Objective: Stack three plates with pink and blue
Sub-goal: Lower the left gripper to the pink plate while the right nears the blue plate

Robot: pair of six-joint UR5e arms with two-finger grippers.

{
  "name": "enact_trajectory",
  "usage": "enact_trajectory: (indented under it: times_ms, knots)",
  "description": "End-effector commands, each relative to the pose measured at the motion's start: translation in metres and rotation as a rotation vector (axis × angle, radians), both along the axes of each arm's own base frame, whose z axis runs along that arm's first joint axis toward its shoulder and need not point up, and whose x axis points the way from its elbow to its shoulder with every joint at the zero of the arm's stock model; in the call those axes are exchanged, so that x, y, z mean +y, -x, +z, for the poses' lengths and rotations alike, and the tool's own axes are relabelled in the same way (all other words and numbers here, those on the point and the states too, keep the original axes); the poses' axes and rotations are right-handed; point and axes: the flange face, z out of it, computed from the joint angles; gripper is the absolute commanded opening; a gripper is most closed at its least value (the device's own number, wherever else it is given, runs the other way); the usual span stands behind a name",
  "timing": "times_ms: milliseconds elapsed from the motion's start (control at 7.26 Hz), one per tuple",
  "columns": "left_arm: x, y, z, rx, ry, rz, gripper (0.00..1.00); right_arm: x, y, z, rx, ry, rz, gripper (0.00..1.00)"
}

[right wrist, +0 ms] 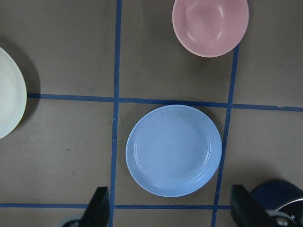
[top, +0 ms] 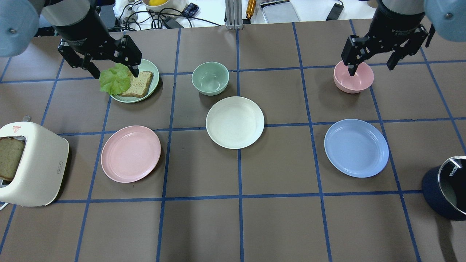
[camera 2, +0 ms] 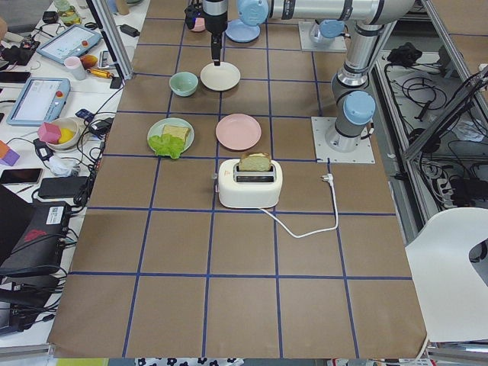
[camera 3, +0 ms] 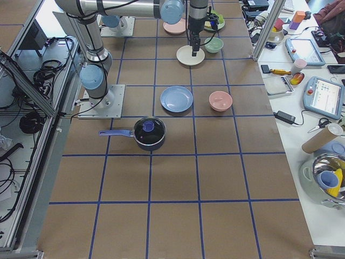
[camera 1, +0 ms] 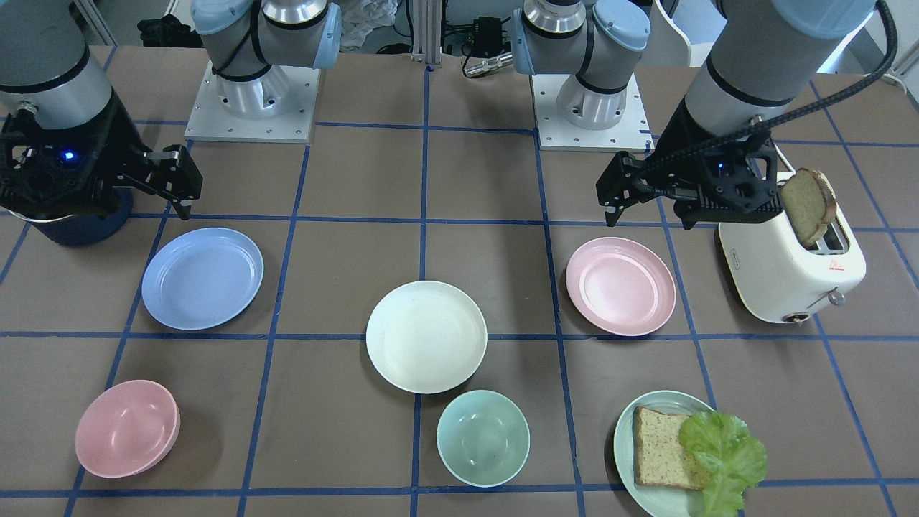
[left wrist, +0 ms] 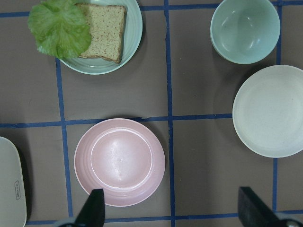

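Counts: three plates, all lying apart and unstacked: cream-white plate (top: 235, 122), pink plate (top: 130, 153), blue plate (top: 356, 147). Two bowls are sitting empty: mint bowl (top: 210, 78), pink bowl (top: 354, 78). One mint-green plate (top: 151, 67) is carrying one bread slice (top: 140, 84) and one lettuce leaf (top: 114, 79). One toaster (top: 40, 163) is holding a second slice (top: 9, 162). One dark blue pot (top: 446, 187).

The desk (top: 276, 218) is wearing a brown cover with a blue tape grid. Both arm bases are sitting bolted at its edge. Benches with cables, tablets and clutter are running along the operators' side.

The left end effector (top: 115, 72) is hovering off the desk with its jaws standing wide apart, gripping nothing. In its wrist view the pink plate is lying just ahead of it, nearer one finger (left wrist: 94, 208), and the cream-white plate is sitting off to the other side.

The right end effector (top: 371, 70) is hovering likewise, jaws wide apart and empty. In its wrist view the blue plate is lying straight ahead between its fingers (right wrist: 99, 208), the pink bowl is sitting beyond that, and the pot is showing beside the other finger.

The cream-white plate is lying between the two end effectors, well apart from both.
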Motion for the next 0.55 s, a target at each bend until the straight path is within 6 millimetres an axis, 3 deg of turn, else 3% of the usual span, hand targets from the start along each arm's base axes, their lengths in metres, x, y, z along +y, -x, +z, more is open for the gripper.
enact_trajectory:
  times_ms: [0, 413]
  knots:
    - [0.005, -0.001, -0.065, -0.002, -0.082, 0.0, 1.0, -0.001, 0.011, -0.004, -0.001, -0.005, 0.004, 0.91]
    - [0.033, 0.001, -0.172, -0.012, -0.014, -0.002, 1.0, -0.003, 0.037, -0.013, -0.004, -0.013, -0.015, 0.89]
